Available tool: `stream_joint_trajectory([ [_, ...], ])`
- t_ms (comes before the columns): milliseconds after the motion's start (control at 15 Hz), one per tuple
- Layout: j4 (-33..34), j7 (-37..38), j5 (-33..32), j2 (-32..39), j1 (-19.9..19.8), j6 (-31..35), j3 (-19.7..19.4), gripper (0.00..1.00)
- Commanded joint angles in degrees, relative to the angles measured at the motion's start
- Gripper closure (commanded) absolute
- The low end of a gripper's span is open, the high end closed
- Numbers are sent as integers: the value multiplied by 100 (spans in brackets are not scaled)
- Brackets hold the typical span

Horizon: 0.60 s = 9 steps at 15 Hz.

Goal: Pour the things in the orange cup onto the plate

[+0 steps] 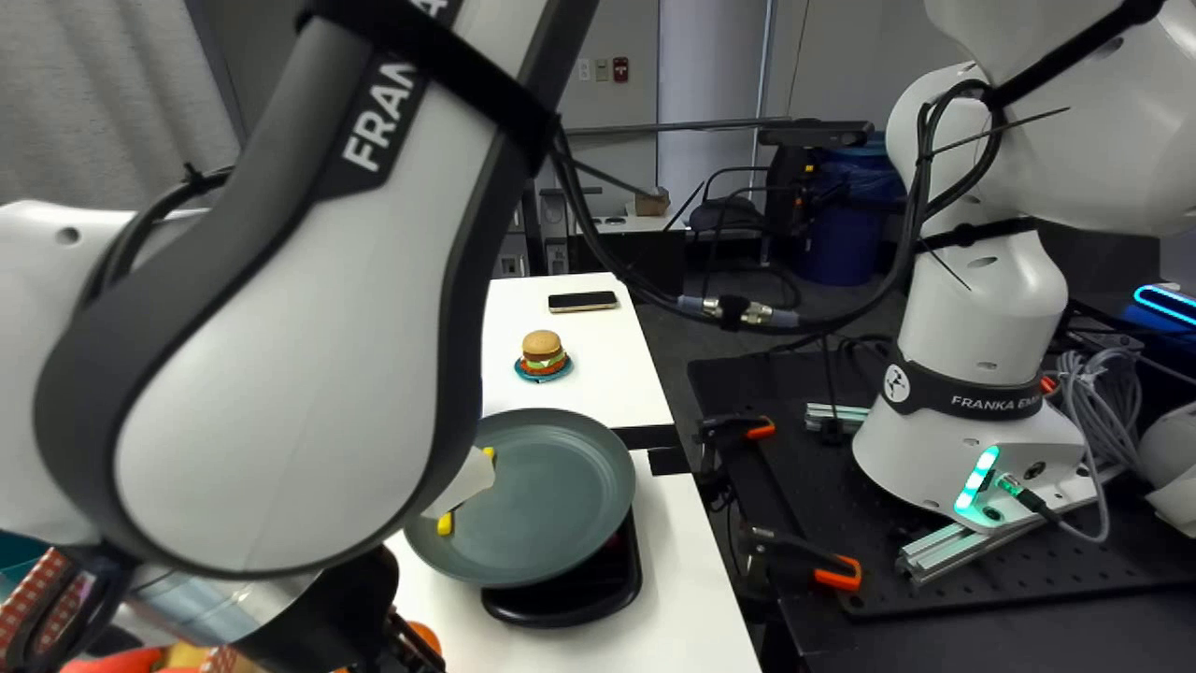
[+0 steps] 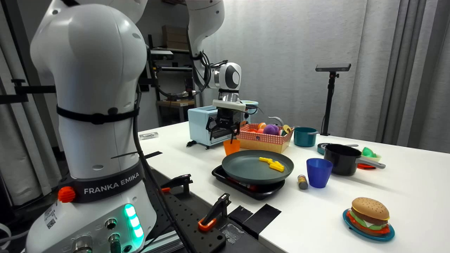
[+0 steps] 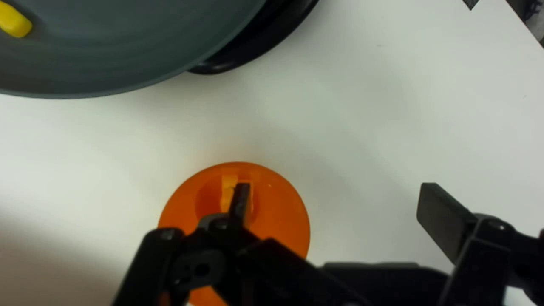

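Pieces (image 2: 277, 166) on plate (image 2: 246, 168), tray (image 2: 261, 193) beneath, cup (image 2: 231, 148) beside

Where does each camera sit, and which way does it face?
Wrist view: over the open gripper, seen at bottom, facing down at the orange cup and plate.
In an exterior view: close to the arm, facing the burger; base at picture right, gripper partly cut off.
In an exterior view: from the burger's end, facing the basket; base at picture left, arm and gripper show.
Both exterior views share plate, burger, base.

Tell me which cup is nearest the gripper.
The orange cup: in the wrist view the open gripper overlaps it. The blue cup stands farther off, beyond the plate, near the black pot.
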Motion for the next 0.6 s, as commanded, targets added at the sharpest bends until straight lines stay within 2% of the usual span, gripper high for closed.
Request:
stream_joint_trajectory([
  [0, 106, -42, 93, 165, -50, 270, 54, 0],
  [533, 18, 23, 0, 115, -16, 261, 18, 0],
])
